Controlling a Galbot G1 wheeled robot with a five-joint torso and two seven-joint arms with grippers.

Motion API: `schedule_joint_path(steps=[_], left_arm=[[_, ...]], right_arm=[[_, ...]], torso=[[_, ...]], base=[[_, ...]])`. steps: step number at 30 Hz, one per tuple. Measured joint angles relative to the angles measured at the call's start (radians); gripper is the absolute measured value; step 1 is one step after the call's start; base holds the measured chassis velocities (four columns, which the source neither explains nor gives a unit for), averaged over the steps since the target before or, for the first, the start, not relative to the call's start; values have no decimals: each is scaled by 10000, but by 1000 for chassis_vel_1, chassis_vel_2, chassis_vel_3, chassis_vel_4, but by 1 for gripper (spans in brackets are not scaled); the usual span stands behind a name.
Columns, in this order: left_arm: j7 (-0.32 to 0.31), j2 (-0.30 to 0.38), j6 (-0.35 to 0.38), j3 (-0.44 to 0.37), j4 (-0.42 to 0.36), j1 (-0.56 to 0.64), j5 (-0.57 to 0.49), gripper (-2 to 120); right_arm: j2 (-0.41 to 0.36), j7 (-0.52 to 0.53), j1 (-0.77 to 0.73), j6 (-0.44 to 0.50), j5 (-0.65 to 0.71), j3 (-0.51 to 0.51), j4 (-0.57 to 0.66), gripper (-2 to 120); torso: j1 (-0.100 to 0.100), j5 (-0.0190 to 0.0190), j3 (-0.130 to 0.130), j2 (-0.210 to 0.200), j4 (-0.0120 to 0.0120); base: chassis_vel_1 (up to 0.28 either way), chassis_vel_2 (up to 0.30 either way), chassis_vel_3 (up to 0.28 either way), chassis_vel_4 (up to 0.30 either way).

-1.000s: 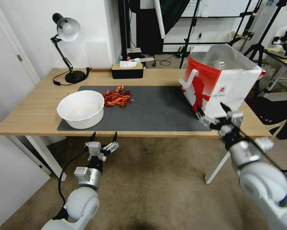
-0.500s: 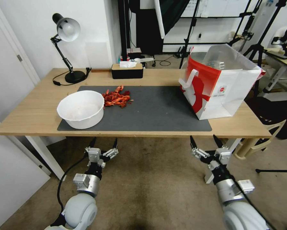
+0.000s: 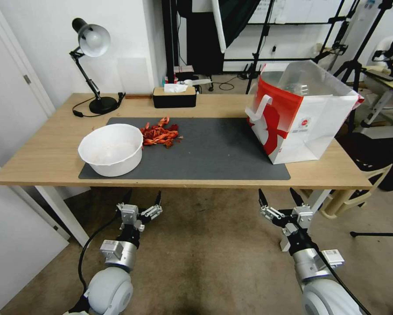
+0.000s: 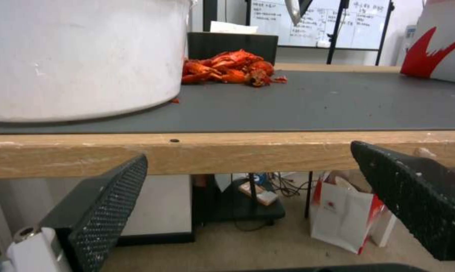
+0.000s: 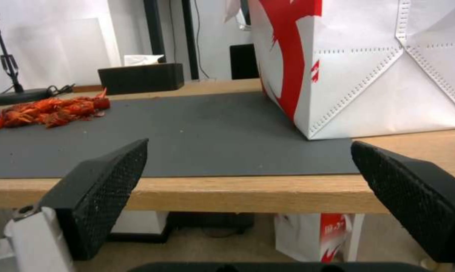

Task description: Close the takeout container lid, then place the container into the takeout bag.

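Both grippers hang below the near edge of the wooden worktop [image 3: 52,148], left gripper [image 3: 141,200] and right gripper [image 3: 280,199], jaws wide, holding nothing. Farther right on the worktop: boxy white-and-red paper takeout bag [image 3: 301,118], upright, clear plastic visible inside its open top.

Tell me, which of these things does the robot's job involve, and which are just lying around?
Job: takeout bag; left tool and right tool, both open, below the table's front edge.
Lying about: white bowl, red scraps, black tissue box, desk lamp, grey mat.
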Motion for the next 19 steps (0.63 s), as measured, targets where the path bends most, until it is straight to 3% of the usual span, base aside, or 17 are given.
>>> schedule_joint_path(steps=[19], left_arm=[[-9,0,3,1,-8,-7,-6,100]], right_arm=[[-20,14,24,-35,38,2,13,100]], torso=[[0,1,0,-1,0]], base=[[0,0,0,0]])
